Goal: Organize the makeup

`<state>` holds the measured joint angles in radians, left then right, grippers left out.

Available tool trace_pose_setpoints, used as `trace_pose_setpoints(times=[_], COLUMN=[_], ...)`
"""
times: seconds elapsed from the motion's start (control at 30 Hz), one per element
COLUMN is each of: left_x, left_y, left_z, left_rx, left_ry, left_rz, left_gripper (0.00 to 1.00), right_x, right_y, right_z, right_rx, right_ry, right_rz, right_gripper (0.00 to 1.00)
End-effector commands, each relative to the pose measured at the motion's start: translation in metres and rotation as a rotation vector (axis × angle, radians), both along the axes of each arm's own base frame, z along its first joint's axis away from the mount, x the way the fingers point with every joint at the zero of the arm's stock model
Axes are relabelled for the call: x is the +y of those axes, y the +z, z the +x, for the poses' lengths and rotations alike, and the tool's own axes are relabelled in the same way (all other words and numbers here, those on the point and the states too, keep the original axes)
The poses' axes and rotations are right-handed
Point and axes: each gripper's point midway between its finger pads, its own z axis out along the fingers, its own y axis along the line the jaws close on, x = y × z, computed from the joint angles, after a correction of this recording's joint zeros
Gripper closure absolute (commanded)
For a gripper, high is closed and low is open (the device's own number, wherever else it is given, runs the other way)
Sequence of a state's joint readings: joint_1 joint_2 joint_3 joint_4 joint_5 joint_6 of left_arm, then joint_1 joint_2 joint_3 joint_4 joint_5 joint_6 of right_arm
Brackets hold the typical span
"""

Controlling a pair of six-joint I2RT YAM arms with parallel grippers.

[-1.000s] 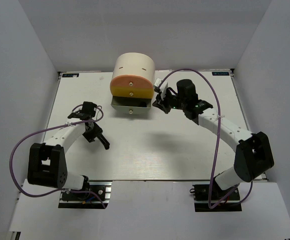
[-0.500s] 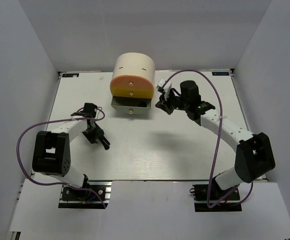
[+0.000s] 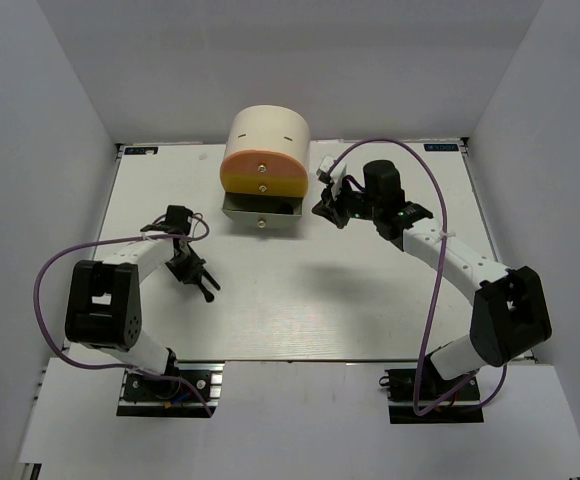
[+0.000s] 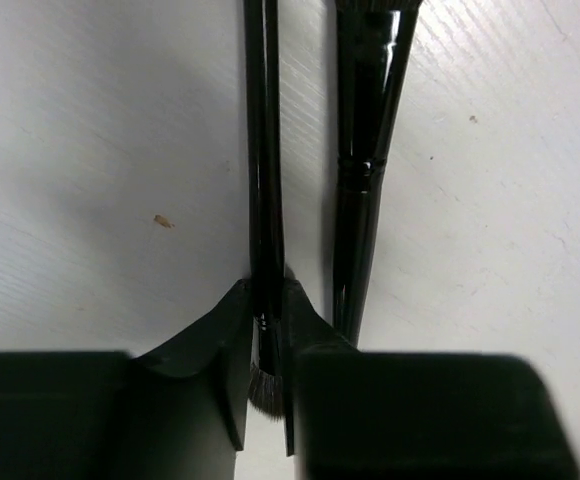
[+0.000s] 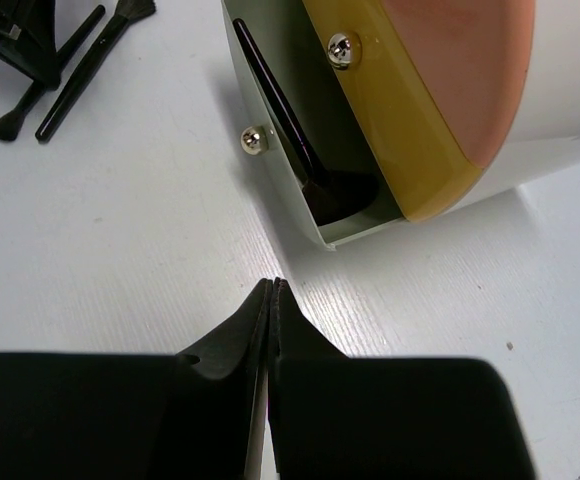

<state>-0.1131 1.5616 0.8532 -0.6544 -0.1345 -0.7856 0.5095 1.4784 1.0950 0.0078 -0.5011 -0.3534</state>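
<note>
Since a moment ago, the left fingers (image 4: 238, 318) have narrowed and now pinch the thin black stick brush (image 4: 260, 150) low on the counter (image 3: 320, 290), at about 7 o'clock from the round cream box (image 3: 265, 135). The black fan brush (image 4: 365, 150) lies just beside it. The right fingers (image 5: 271, 300) are clenched on nothing, by the open drawer (image 5: 275, 185).

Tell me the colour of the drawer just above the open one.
Yellow drawer, silver knob; right wrist view shows it best.

The fan brush (image 4: 362, 150) is glossy, the table (image 4: 100, 150) matt.
</note>
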Motion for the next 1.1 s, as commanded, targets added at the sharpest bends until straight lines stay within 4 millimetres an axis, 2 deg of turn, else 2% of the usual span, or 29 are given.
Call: trace_pose_setpoints(times=[0.0, 0.1, 0.13, 0.17, 0.23, 0.27, 0.3, 0.33, 0.47, 0.53, 0.57, 0.63, 0.67, 0.7, 0.73, 0.77, 0.8, 0.87, 0.9, 0.97, 1.07], left_x=[0.004, 0.004, 0.004, -0.001, -0.008, -0.018, -0.024, -0.037, -0.075, -0.090, -0.101, -0.107, -0.117, -0.122, -0.127, -0.139, -0.144, -0.154, -0.163, -0.169, -0.172], left_y=[-0.016, 0.003, 0.012, 0.032, 0.067, 0.089, 0.106, 0.129, 0.190, 0.201, 0.217, 0.220, 0.232, 0.225, 0.227, 0.242, 0.234, 0.246, 0.237, 0.238, 0.225], left_z=[-0.024, -0.025, -0.021, -0.016, -0.003, 0.002, 0.010, 0.019, 0.046, 0.057, 0.068, 0.083, 0.092, 0.102, 0.108, 0.116, 0.127, 0.140, 0.145, 0.151, 0.155], left_rx=[0.061, 0.008, -0.023, -0.096, -0.200, -0.273, -0.334, -0.399, -0.596, -0.640, -0.707, -0.733, -0.775, -0.762, -0.767, -0.794, -0.778, -0.787, -0.765, -0.751, -0.699], left_ry=[-0.003, 0.002, 0.003, -0.016, -0.055, -0.085, -0.117, -0.156, -0.217, -0.221, -0.214, -0.187, -0.173, -0.160, -0.146, -0.137, -0.117, -0.069, -0.044, 0.034, 0.176], left_rz=[0.006, -0.001, -0.001, -0.008, -0.040, -0.098, -0.124, -0.174, -0.383, -0.460, -0.515, -0.550, -0.577, -0.585, -0.599, -0.635, -0.629, -0.652, -0.646, -0.676, -0.693], left_gripper=[0.80, 0.95, 1.00, 1.00, 1.00, 1.00, 1.00, 1.00, 1.00, 1.00, 1.00, 1.00, 1.00, 1.00, 1.00, 1.00, 1.00, 1.00, 1.00, 1.00, 1.00], right_x=[-0.001, -0.003, -0.003, -0.006, -0.008, -0.010, -0.013, -0.016, -0.024, -0.028, -0.030, -0.034, -0.035, -0.036, -0.040, -0.043, -0.046, -0.050, -0.051, -0.055, -0.060], right_y=[0.023, 0.022, 0.022, 0.022, 0.021, 0.022, 0.022, 0.023, 0.023, 0.021, 0.022, 0.024, 0.026, 0.027, 0.029, 0.031, 0.030, 0.032, 0.033, 0.035, 0.034], right_z=[-0.002, -0.003, -0.004, -0.004, -0.007, -0.007, -0.009, -0.006, -0.001, 0.001, 0.002, 0.003, 0.003, 0.004, 0.007, 0.008, 0.010, 0.013, 0.014, 0.015, 0.018], right_rx=[-0.049, -0.043, -0.038, -0.039, -0.046, -0.067, -0.073, -0.086, -0.066, -0.050, -0.046, -0.023, -0.021, -0.016, -0.006, -0.006, -0.003, -0.002, -0.001, -0.006, -0.002], right_ry=[0.007, 0.010, 0.015, 0.017, 0.029, 0.037, 0.036, 0.022, -0.023, -0.033, -0.043, -0.055, -0.061, -0.067, -0.088, -0.100, -0.111, -0.129, -0.139, -0.150, -0.173], right_rz=[0.048, 0.046, 0.047, 0.042, 0.035, 0.027, 0.026, 0.024, 0.031, 0.033, 0.037, 0.057, 0.063, 0.068, 0.077, 0.084, 0.084, 0.090, 0.093, 0.099, 0.103], right_gripper=[1.00, 0.99, 0.86, 0.58, 0.35, 0.18, 0.11, 0.11, 0.11, 0.11, 0.12, 0.24, 0.41, 0.54, 0.71, 0.99, 1.00, 1.00, 1.00, 1.00, 1.00])
